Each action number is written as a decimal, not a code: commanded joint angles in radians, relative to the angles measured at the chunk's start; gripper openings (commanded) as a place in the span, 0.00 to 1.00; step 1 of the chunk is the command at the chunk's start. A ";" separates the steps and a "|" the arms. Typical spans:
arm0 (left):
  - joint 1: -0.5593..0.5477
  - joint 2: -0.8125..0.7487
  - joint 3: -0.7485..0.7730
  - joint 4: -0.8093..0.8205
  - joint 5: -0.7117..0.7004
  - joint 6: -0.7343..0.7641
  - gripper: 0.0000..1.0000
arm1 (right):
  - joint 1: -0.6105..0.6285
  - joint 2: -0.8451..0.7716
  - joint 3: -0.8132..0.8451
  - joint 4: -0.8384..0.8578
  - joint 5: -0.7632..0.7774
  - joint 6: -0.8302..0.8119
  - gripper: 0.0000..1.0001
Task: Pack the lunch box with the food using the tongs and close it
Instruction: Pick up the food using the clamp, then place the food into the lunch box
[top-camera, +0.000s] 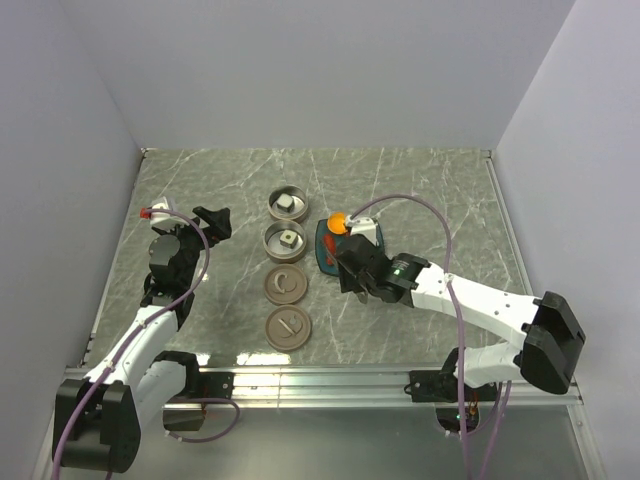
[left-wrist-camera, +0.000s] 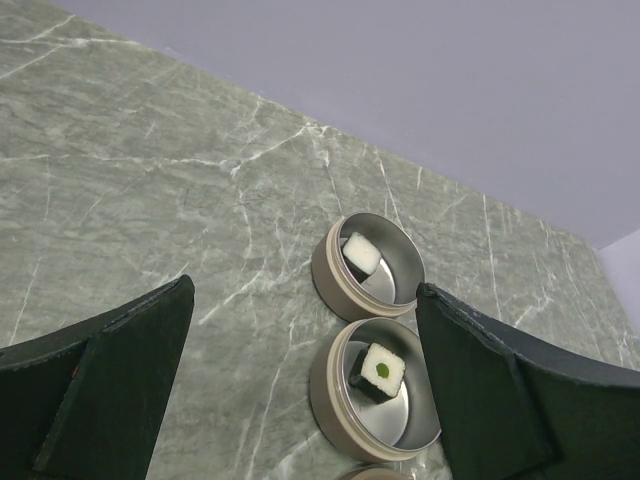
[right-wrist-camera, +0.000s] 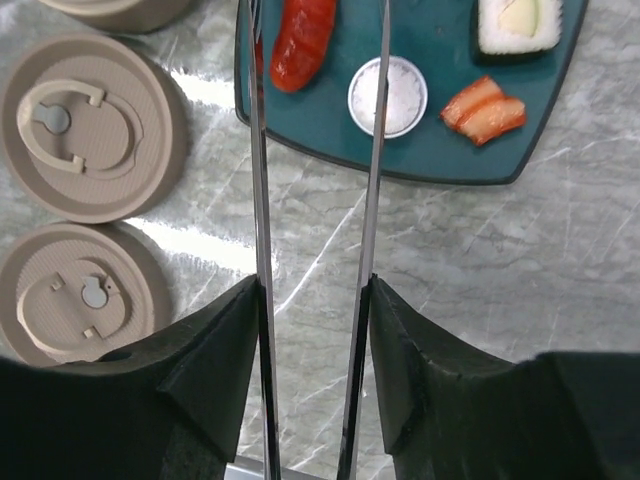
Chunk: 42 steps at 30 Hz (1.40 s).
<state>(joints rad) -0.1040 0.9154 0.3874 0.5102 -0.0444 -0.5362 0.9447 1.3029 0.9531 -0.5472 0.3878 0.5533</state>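
My right gripper (right-wrist-camera: 315, 290) is shut on the silvery tongs (right-wrist-camera: 262, 200), with one finger pressing each arm from outside. The tong arms reach over the teal plate (right-wrist-camera: 450, 160), and a red sausage piece (right-wrist-camera: 303, 35) lies between them, close to the left arm. Also on the plate are a small white round piece (right-wrist-camera: 388, 96), an orange-red piece (right-wrist-camera: 485, 108) and a white cube (right-wrist-camera: 518, 25). An orange ball (top-camera: 338, 222) sits at the plate's far edge. Two round lunch box tins (top-camera: 287, 203) (top-camera: 286, 241) each hold a white cube (left-wrist-camera: 360, 255) (left-wrist-camera: 380, 370). My left gripper (left-wrist-camera: 300, 330) hangs open to their left.
Two tan round lids (right-wrist-camera: 85, 125) (right-wrist-camera: 80, 295) lie flat on the marble table, near side of the tins and left of the plate. Grey walls close in the table on the left, the back and the right. A metal rail (top-camera: 330, 380) runs along the near edge.
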 joint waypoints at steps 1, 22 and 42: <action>0.006 -0.003 0.018 0.031 0.023 0.005 0.99 | 0.005 0.018 -0.005 0.033 -0.007 0.010 0.53; 0.004 -0.003 0.016 0.030 0.017 0.005 0.99 | 0.031 0.010 0.088 -0.022 0.008 -0.015 0.21; 0.007 0.011 0.021 0.031 0.011 0.005 0.99 | -0.023 0.340 0.584 -0.004 -0.024 -0.262 0.22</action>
<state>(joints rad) -0.1040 0.9268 0.3874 0.5106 -0.0418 -0.5362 0.9569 1.5929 1.4635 -0.5877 0.3717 0.3550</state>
